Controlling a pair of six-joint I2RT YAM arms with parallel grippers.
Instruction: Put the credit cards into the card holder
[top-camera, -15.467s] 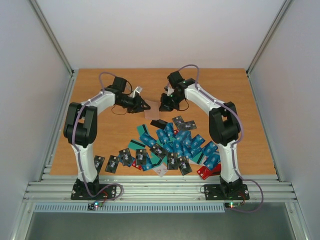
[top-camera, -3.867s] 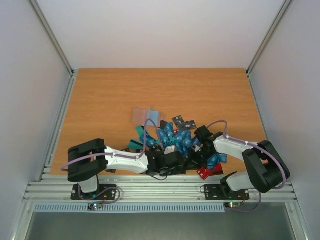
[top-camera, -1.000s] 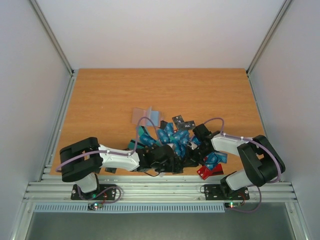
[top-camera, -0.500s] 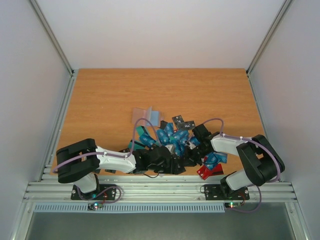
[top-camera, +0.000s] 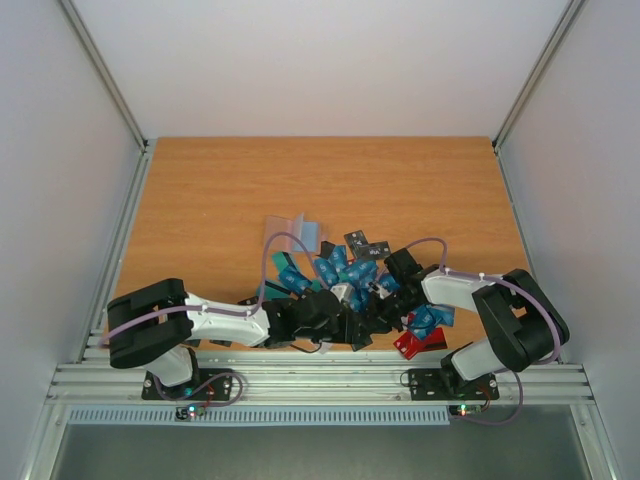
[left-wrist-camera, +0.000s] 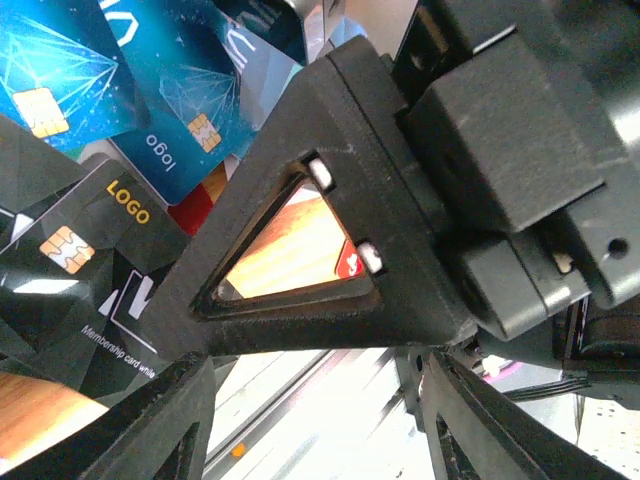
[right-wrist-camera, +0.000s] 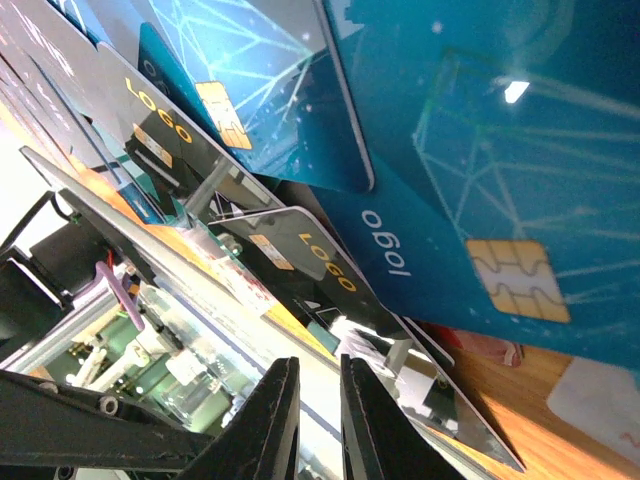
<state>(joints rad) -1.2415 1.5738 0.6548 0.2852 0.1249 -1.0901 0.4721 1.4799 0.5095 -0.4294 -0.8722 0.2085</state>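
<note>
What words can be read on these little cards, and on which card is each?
"LOGO", gold: black card, left wrist view.
"Membership card", small white, then cut off: same card.
"logo", white: blue card beside it.
"LOGO", gold: upper black card and lower black card, right wrist view.
"logo", white: blue card with a chip there.
Top view: all print too small to read.

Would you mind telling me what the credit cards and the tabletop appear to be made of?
Credit cards: probably glossy plastic, thin and stiff, with light glints on the printed faces. Tabletop: looks like matte wood or wood-grain laminate, orange-brown; I cannot tell which.
</note>
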